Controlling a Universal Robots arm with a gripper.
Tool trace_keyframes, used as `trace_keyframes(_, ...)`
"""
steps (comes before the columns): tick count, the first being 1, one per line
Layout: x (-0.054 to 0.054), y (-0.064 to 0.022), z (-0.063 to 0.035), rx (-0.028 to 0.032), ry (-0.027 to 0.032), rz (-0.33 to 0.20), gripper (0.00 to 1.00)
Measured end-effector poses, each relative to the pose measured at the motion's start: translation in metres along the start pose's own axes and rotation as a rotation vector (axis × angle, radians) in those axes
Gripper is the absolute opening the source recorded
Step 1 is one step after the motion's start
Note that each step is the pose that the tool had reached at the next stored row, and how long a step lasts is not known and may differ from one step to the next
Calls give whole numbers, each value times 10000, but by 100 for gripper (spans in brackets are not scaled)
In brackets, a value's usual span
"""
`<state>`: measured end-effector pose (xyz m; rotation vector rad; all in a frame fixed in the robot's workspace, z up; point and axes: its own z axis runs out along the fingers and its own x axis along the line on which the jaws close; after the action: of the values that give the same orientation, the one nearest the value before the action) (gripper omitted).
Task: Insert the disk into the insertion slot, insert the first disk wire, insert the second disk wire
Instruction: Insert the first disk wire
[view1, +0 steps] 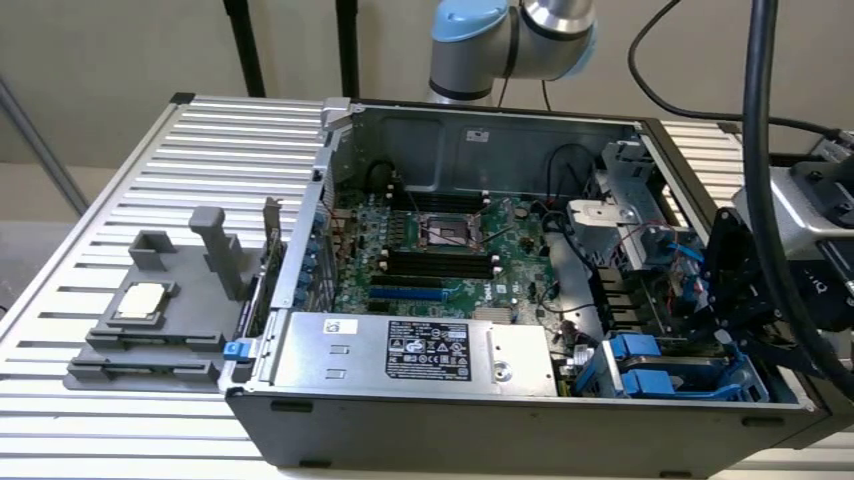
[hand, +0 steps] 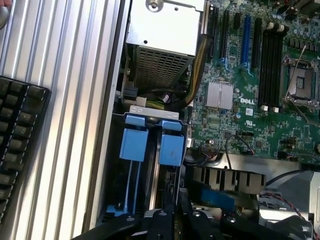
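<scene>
The insertion slot (hand: 150, 180) carries two bright blue tabs (hand: 135, 144). Just beyond its tabbed end stands the silver power-supply box (hand: 165, 30), with yellow and black wires (hand: 197, 70) curving alongside. The green motherboard (hand: 250, 100) flanks one side of the slot. The ribbed table (hand: 65, 125) and a black keyboard (hand: 17, 145) flank the other. The black hand (hand: 177, 215) hangs over the slot's opposite end.

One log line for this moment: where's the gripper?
gripper: over insertion slot, contact unclear | slot: two blue tabs showing | place: computer case, exterior view's right
</scene>
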<state>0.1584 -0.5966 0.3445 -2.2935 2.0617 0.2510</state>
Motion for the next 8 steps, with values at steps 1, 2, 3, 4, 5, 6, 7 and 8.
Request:
trace_keyframes(1,2,9,0,43,7,-4,16)
trace_keyframes(2,5,19,1,86,13,-7,16)
trace_keyframes(3,7,27,1,131,21,-10,16)
trace_keyframes(4,9,35,1,177,29,-12,16)
trace_keyframes(5,10,42,2,223,37,-15,16)
trace_keyframes(6,12,51,3,276,48,-18,16)
trace_keyframes(7,13,57,3,324,64,-20,16)
trace_keyframes(8,13,64,3,375,82,-17,16)
